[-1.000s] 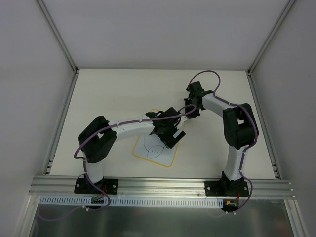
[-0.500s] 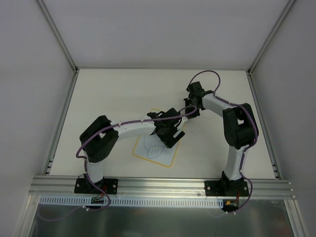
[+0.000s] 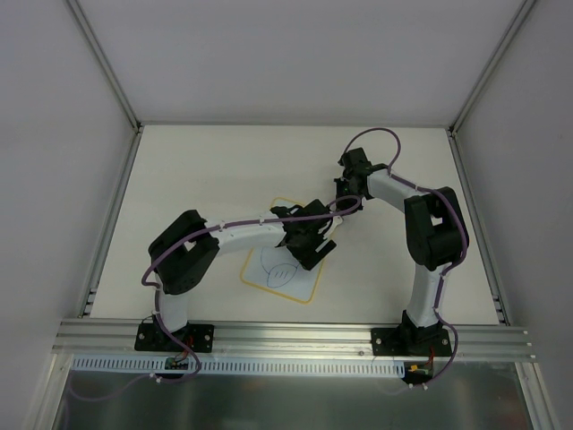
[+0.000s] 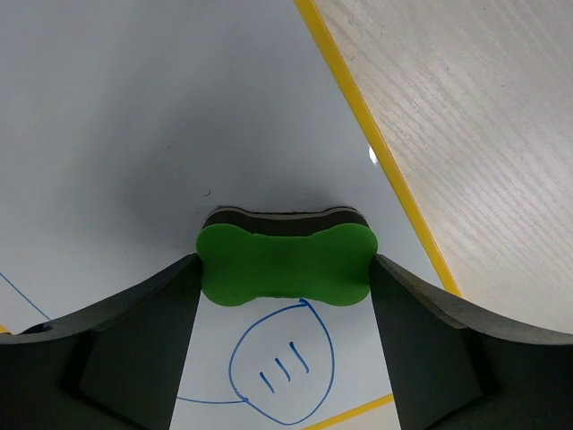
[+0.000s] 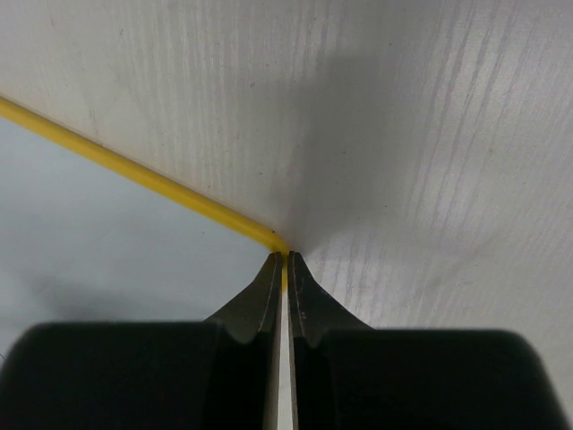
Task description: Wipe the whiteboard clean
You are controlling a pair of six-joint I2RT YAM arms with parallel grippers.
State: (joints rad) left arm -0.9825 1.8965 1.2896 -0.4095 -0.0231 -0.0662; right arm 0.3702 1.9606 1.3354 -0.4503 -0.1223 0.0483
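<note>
1. The whiteboard [image 3: 300,287] lay flat near the middle of the pale surface [image 3: 215,170], between the two arms and askew to the surface's edges.
2. The left gripper [image 3: 309,244] stood over the board's far half. Its fingers were part-way open and clamped on the two ends of a green bone-shaped eraser [image 4: 285,267].
3. In the left wrist view, the eraser's dark underside met the white face of the board.
4. A blue oval [image 4: 282,363] with three short strokes inside was drawn on the board just beside the eraser.
5. The right gripper [image 3: 346,202] sat at the board's far right corner. Its fingers were drawn almost together, and the yellow border [image 5: 134,170] ran into the slit between them, pinched there.
</note>
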